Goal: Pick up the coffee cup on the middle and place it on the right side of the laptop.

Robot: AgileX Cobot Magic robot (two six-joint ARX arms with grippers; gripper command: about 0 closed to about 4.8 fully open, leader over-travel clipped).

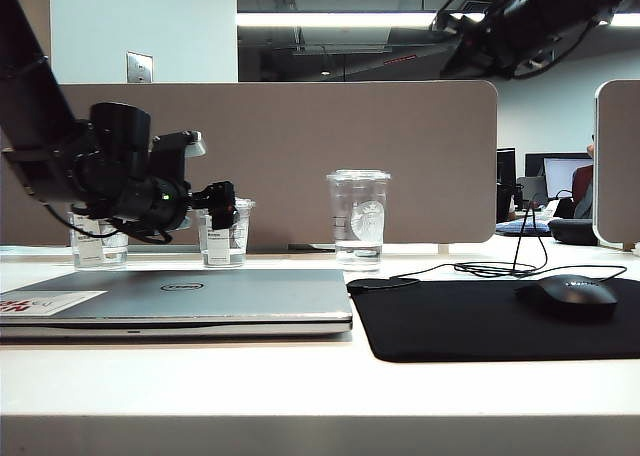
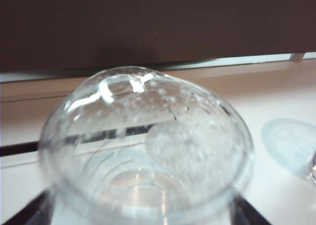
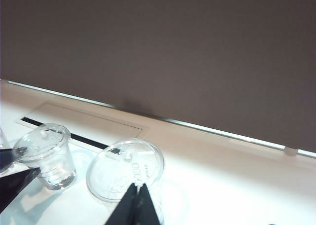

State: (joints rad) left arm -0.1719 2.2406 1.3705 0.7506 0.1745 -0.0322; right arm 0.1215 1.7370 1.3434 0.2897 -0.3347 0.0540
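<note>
**A:** Why is the laptop (image 1: 200, 296) lying closed on the white table (image 1: 200, 386)?

**B:** It serves as a landmark, I'd say. It is a flat, matte silver slab with a sticker at its near corner. The black mat (image 1: 480, 321) lies just beside its right edge, so the drop spot is likely on or near that mat.

**A:** And the arms?

**B:** The left gripper (image 1: 222, 216) is level and at the coffee cup (image 1: 232, 248), which stands behind the laptop, between a similar short cup (image 1: 98, 241) and a taller cup (image 1: 358, 216). Its fingers are spread wide on either side of the cup. No squeeze shows, so I judge it has nothing in its grasp yet.

**A:** The right one?

**B:** The right gripper (image 3: 139, 205) is up high, out of the way, with its tips pressed together and empty.

**A:** What is the cup like?

**B:** It is thin clear plastic, short and wide, with a glossy flat lid and a white label. It is probably slippery and easy to crush.
</note>
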